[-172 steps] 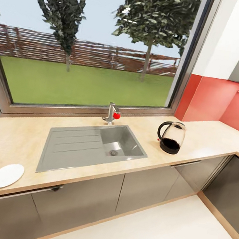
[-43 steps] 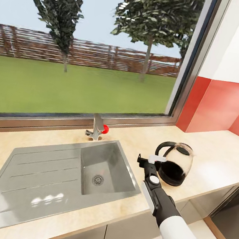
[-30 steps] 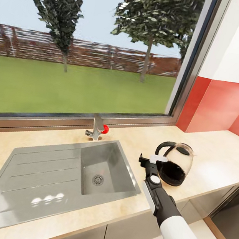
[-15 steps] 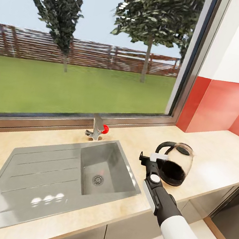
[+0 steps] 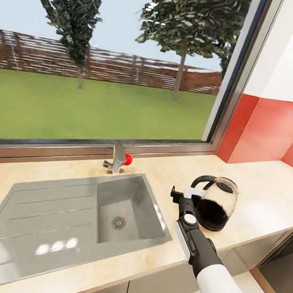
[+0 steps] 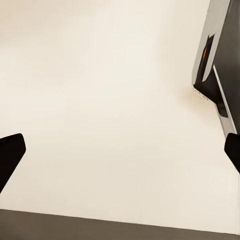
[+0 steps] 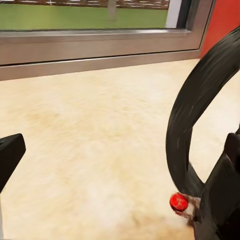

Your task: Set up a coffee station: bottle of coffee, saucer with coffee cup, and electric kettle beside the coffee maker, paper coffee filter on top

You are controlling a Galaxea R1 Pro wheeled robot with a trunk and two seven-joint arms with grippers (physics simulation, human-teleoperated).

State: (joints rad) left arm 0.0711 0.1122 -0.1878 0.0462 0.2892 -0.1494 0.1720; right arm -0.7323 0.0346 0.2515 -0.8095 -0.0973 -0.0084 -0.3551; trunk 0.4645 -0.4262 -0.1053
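- Head view: the countertop (image 5: 264,185) runs beige under a wide window, a steel sink (image 5: 47,225) set into it, red wall at the corner.
- The electric kettle (image 5: 215,208) stands right of the sink.
- My right gripper (image 5: 187,194) spreads wide beside its handle, holding nothing.
- My left gripper (image 6: 120,150) gapes over pale floor.

Clear glass electric kettle (image 5: 216,203) with glossy black handle; matt speckled wood-look countertop (image 5: 264,185); brushed-metal sink (image 5: 77,220).

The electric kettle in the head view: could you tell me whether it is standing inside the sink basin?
No, the electric kettle stands on the countertop to the right of the sink, outside the basin.
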